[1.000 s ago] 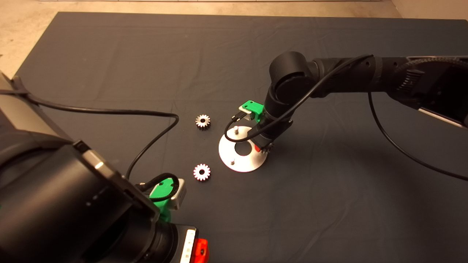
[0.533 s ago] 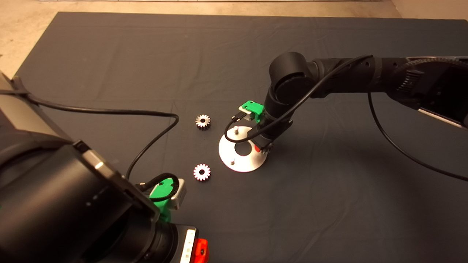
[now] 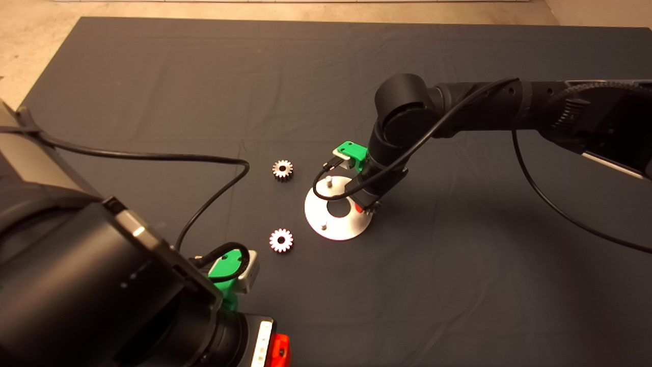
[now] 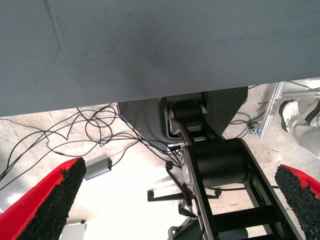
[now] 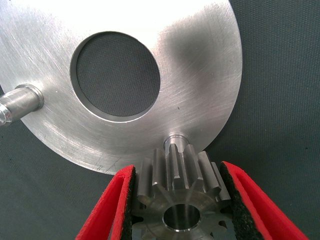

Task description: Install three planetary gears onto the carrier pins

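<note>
My right gripper (image 3: 368, 206) (image 5: 181, 210) hangs over the right rim of the shiny silver disc (image 3: 338, 228) (image 5: 200, 75), shut on one planetary gear (image 5: 181, 197). In the right wrist view the gear's bore sits just short of a carrier pin (image 5: 176, 140) near the disc edge. Two more carrier pins (image 3: 329, 179) (image 3: 323, 224) stand bare on the disc; one of them (image 5: 19, 101) also shows in the right wrist view. One loose gear (image 3: 282, 168) lies on the mat at the disc's far left, and a second loose gear (image 3: 280, 240) lies at its near left. My left gripper (image 4: 180, 170) is parked open at the lower left.
A black cable (image 3: 214, 193) loops across the mat left of the gears. The right arm's own cable (image 3: 326, 191) droops over the disc. In the left wrist view the mat's edge (image 4: 150, 95), floor cables and a robot base (image 4: 215, 160) show.
</note>
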{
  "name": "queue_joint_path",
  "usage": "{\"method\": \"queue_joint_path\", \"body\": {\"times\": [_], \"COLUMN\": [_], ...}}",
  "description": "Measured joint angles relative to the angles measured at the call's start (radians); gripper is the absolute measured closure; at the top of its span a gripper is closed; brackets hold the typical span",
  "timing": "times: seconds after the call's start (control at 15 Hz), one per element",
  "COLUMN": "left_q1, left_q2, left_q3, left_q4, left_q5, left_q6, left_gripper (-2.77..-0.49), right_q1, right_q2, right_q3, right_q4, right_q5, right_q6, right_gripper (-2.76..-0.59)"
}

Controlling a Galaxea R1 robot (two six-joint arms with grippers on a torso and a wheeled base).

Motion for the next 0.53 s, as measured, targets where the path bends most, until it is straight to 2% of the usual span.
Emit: {"method": "queue_joint_path", "body": {"times": [0.53], "left_q1": [0.0], "left_q2": [0.015], "left_q3": [0.001], "left_q4": [0.0], "left_q5": [0.0], "left_q6": [0.0], "left_gripper": [-2.76], "right_q1": [0.0], "right_q2": [0.001], "right_q3": [0.0], "right_q4": [-0.005], "right_q5": [-0.001], "right_q6": [0.0], "right_gripper": [-1.1]}}
